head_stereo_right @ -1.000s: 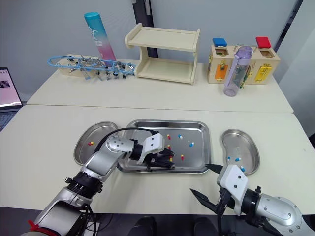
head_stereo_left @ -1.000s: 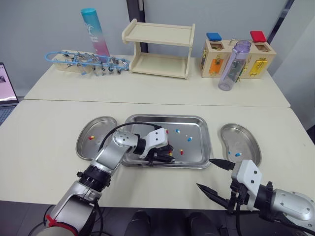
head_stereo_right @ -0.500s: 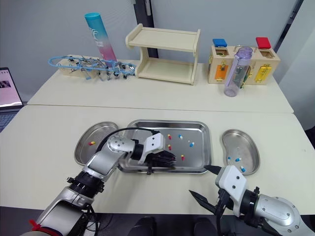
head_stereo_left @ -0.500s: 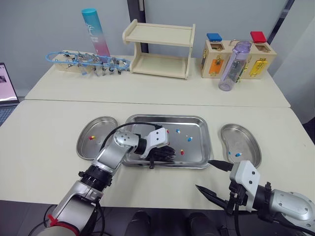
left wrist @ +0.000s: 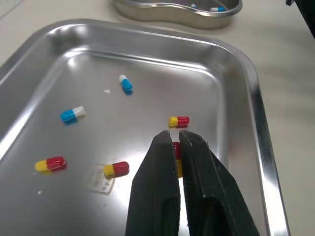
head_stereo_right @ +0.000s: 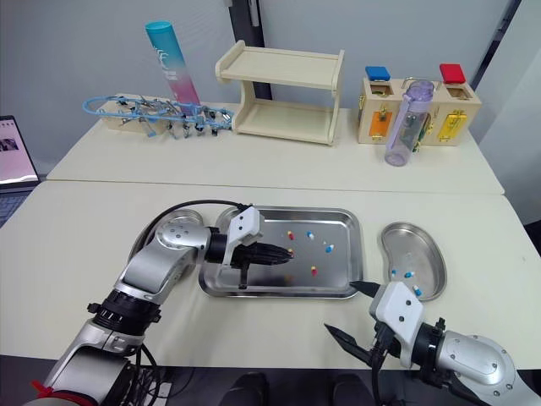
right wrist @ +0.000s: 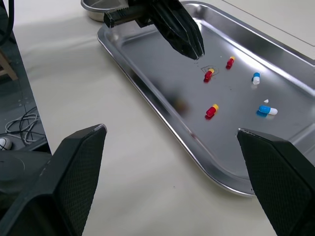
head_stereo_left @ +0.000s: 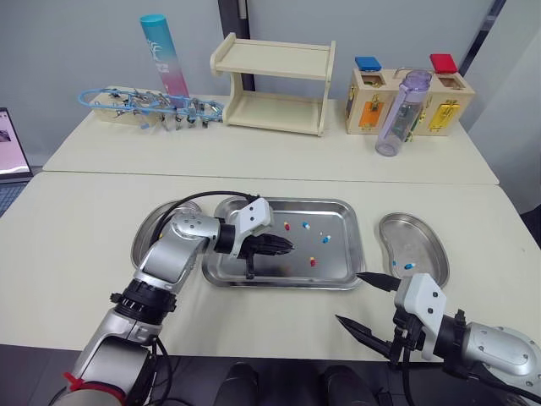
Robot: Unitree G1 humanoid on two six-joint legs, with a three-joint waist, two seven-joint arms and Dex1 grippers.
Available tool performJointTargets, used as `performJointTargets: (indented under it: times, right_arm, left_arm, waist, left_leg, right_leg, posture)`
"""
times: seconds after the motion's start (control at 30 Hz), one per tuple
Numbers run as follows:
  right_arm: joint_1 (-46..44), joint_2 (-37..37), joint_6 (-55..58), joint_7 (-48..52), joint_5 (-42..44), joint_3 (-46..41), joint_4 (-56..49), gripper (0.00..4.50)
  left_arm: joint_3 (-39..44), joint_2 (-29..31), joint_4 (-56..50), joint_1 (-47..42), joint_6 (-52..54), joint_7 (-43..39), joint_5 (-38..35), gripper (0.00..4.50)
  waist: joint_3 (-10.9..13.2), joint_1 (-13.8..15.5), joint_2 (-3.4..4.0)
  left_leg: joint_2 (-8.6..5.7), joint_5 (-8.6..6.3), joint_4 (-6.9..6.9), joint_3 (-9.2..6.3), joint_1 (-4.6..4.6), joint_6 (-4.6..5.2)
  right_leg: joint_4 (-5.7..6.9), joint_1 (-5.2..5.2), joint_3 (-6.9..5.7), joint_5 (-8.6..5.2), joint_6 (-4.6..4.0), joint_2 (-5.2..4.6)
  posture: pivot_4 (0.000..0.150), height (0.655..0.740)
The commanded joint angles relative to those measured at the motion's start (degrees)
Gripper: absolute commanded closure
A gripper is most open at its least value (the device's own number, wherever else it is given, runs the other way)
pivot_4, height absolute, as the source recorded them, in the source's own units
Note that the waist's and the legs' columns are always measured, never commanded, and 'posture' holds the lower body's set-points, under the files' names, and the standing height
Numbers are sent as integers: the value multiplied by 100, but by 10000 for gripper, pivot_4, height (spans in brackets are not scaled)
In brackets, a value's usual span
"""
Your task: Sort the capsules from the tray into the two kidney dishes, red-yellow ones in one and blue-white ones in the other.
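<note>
Tabletop (head_stereo_left: 68, 237) carries a steel tray (head_stereo_left: 279, 202) in the middle, with the left kidney dish (head_stereo_left: 144, 235) just beside it on the robot's left and the right kidney dish (head_stereo_left: 414, 237) just beside it on the right. Wooden shelf (head_stereo_left: 270, 85) and water bottle (head_stereo_left: 397, 110) stand well apart at the far side, out of the way.

Left claw (head_stereo_left: 286, 246) hangs over the tray's middle, pointing toward the robot's right. Its fingers are pinched narrow on a red-yellow capsule (left wrist: 176, 157). The capsule's long axis runs roughly along the fingers, red end toward the tips. It looks lifted off the tray floor, but I can't be sure.

Right claw (head_stereo_left: 351, 298) is spread wide, low over the tabletop near the tray's near-right corner, holding nothing.

Key relation: the right dish already holds blue-white capsules (head_stereo_left: 408, 266), so the held one likely belongs in the left dish. That dish lies behind the left claw, back along its own arm, and the left forearm (head_stereo_left: 182, 241) partly covers it. The carry probably needs a pull-back and swing over the tray's left rim.

Loose in the tray: three red-yellow pieces (left wrist: 179, 121) and two blue-white pieces (left wrist: 73, 114), near the claw but not touching it.
</note>
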Motion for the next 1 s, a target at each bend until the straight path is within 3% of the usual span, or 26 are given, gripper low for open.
performJointTargets:
  times: [0.03, 0.27, 0.6, 0.93, 1.0]
  right_arm:
    - [-81, -23, -118, 51, 42, -22, -31, 0]
    - [-260, -90, -204, 212, 43, 9, 68, 0]
    - [-1648, 68, -610, 810, -38, 781, 1086, 0]
    - [-2445, 340, -858, 1110, -66, 1251, 1748, 0]
    - [-2484, 340, -887, 1157, -58, 1270, 1792, 0]
  left_arm:
    - [251, 85, -212, -87, 103, 18, -196, 44684]
    - [855, 364, -574, 114, 525, 204, -641, 44684]
    - [3170, 1473, -1324, 1489, 1623, 1421, -1158, 44684]
    - [4118, 1374, -1499, 2495, 1523, 2535, -1075, 44684]
    - [4166, 1372, -1484, 2544, 1540, 2632, -1141, 39592]
  waist:
    - [0, 0, 0]
    - [0, -18, 1]
    - [3, -138, 0]
    - [4, -51, -3]
    - [4, -45, -3]
  left_leg:
    - [0, 0, 0, 0, 0, 0]
    - [0, 0, -1, 0, 1, 0]
    - [3, 0, -4, -2, 3, 0]
    - [3, 0, -4, -3, 2, 0]
    - [3, -1, -4, -3, 2, 0]
  right_leg:
    - [0, 0, 0, 0, 0, 0]
    - [1, -2, 0, 0, 0, 0]
    - [2, -3, 0, 0, 0, 0]
    - [0, -4, 0, 0, -1, -1]
    - [0, -4, -1, 0, -1, -1]
  posture:
    - [1500, 7400]
    - [1500, 7400]
    - [1500, 7400]
    - [1500, 7400]
    - [1500, 7400]
